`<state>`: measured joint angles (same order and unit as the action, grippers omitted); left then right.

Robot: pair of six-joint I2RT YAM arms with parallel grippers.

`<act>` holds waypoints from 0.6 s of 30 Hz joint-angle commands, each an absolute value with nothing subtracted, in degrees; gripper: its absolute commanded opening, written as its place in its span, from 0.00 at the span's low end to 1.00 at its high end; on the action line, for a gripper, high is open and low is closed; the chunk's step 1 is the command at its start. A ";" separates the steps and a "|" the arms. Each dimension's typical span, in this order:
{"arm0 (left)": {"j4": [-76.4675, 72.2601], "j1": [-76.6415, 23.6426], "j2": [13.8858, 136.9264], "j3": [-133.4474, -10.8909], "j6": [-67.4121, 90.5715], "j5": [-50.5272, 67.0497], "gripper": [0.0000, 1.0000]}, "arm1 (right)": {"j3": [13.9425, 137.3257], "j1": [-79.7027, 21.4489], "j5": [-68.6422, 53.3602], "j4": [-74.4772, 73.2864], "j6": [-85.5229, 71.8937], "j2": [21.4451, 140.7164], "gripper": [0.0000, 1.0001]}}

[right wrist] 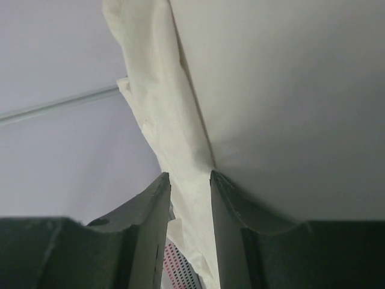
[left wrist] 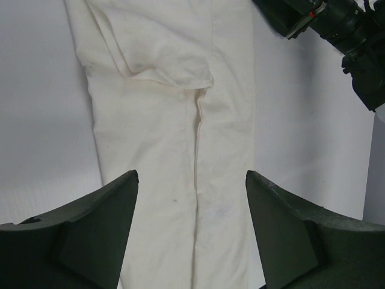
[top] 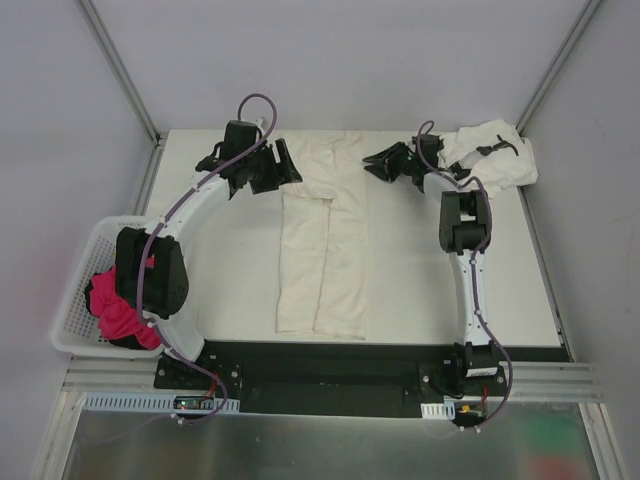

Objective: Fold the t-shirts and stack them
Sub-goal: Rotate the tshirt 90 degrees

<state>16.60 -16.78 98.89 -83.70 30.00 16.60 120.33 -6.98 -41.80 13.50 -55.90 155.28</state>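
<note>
Cream-white t-shirt (top: 322, 250) fills the middle of the table (top: 230, 270), folded into one long narrow strip that runs from the far edge almost to the near edge.

At the table's left edge a white basket (top: 70, 300) hangs partly off the side, with a bundle of pink cloth (top: 115, 305) in it. The left arm (top: 165, 270) curves up from the near left corner toward the far edge. The left gripper (top: 275, 165) hangs just beside the far left corner of the strip. Its claw is spread wide and holds nothing. In the left wrist view the two fingers (left wrist: 90, 235) frame the cloth below them, and a folded-in sleeve flap (left wrist: 162, 54) lies across the strip's upper part. The two folded sides meet along a line down the middle (left wrist: 198, 150).

To the right of the strip, the right gripper (top: 378, 160) sits low at its far right corner, touching or all but touching the cloth edge. In the right wrist view its fingers (right wrist: 150, 229) stand only a narrow gap apart and cream cloth fills that gap. Whether they pinch the cloth or merely stand over it cannot be told. The right arm (top: 465, 225) rises from the near right of the table.

In the far right corner lies the printed t-shirt (top: 490, 160), folded into a flat bundle with black marks showing on top, just behind the right wrist and well apart from the strip.
</note>
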 commanded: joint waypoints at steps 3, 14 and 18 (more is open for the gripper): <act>16.08 -15.47 96.59 -83.32 28.92 16.17 0.71 | 117.25 -4.22 -35.77 8.26 -52.21 151.70 0.37; 15.21 -14.50 99.40 -84.29 28.30 17.40 0.71 | 112.70 -2.81 -38.40 10.18 -51.33 145.31 0.38; 12.40 -12.93 103.00 -84.64 28.39 19.59 0.71 | 102.24 -5.79 -40.34 13.79 -49.75 136.60 0.37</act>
<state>15.77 -14.79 99.92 -82.94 29.36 16.60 110.24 -2.57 -38.28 11.66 -52.62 147.68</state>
